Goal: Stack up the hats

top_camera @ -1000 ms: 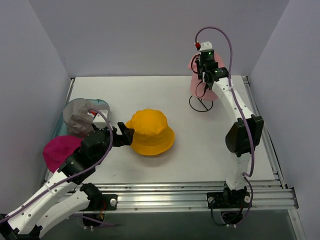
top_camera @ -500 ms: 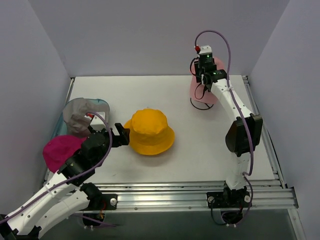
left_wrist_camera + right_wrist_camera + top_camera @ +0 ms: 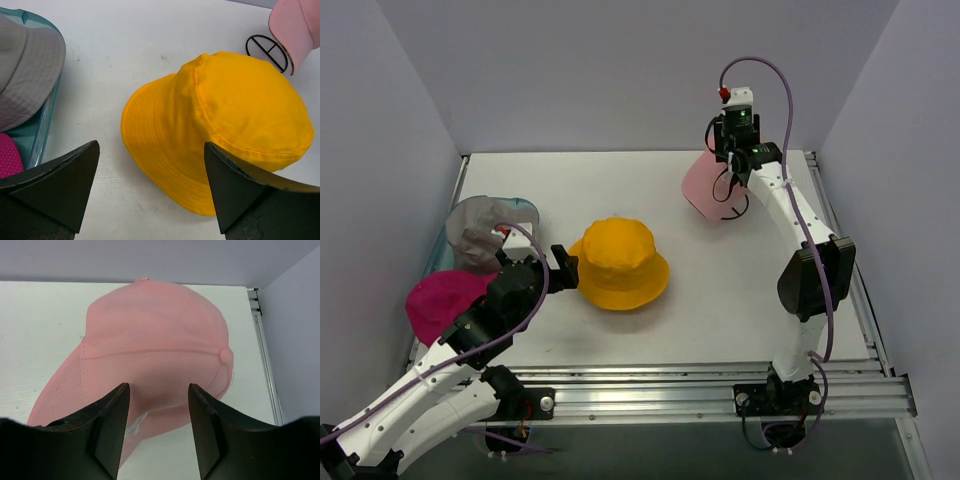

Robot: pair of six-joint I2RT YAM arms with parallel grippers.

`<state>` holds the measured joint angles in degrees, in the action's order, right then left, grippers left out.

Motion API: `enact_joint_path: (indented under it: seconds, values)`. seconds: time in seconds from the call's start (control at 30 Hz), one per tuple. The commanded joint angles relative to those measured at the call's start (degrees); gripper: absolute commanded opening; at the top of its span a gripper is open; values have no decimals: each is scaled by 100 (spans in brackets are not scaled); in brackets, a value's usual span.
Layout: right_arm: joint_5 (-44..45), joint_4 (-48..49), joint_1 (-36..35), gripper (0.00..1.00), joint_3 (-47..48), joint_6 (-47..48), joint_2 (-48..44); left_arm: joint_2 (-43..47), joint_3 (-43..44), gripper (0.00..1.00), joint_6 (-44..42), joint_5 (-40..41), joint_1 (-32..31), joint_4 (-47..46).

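Note:
A yellow bucket hat (image 3: 620, 265) (image 3: 225, 115) lies crown up in the middle of the table. My left gripper (image 3: 565, 268) (image 3: 151, 146) is open above its left brim, with nothing between the jaws. A light pink baseball cap (image 3: 708, 187) (image 3: 150, 340) leans tilted at the back right, against a black wire stand (image 3: 267, 47). My right gripper (image 3: 728, 162) (image 3: 159, 386) hovers just above it, open, with its jaws apart and off the fabric. At the left a grey bucket hat (image 3: 478, 232) (image 3: 25, 75) rests on a teal tray (image 3: 525, 207). A magenta cap (image 3: 438, 300) lies in the front part of the tray.
The teal tray (image 3: 45, 125) stands against the left wall. Grey walls close the table on the left, back and right. A metal rail (image 3: 840, 230) runs along the right edge. Bare white tabletop lies between the yellow hat and the pink cap.
My right gripper has opened and let go of the pink cap, which has tipped down and left off the wire stand. My left arm has hardly moved.

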<state>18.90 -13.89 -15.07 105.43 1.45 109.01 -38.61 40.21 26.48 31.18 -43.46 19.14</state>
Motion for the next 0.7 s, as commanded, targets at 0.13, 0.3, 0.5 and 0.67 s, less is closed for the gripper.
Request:
enact_joint_path:
  seconds: [0.13, 0.3, 0.5, 0.67]
  values:
    - [369, -8, 39, 47, 523, -75, -29, -32, 31, 94, -73, 108, -31, -94]
    - [386, 158, -48, 47, 216, -145, -178, -59, 40, 94, -73, 125, -31, -85]
    - [649, 291, -172, 48, 48, -145, -179, -24, 22, 94, -64, 143, -31, -59]
    - [870, 105, -75, 48, 85, -830, -151, 20, 5, 94, -64, 125, -31, -77]
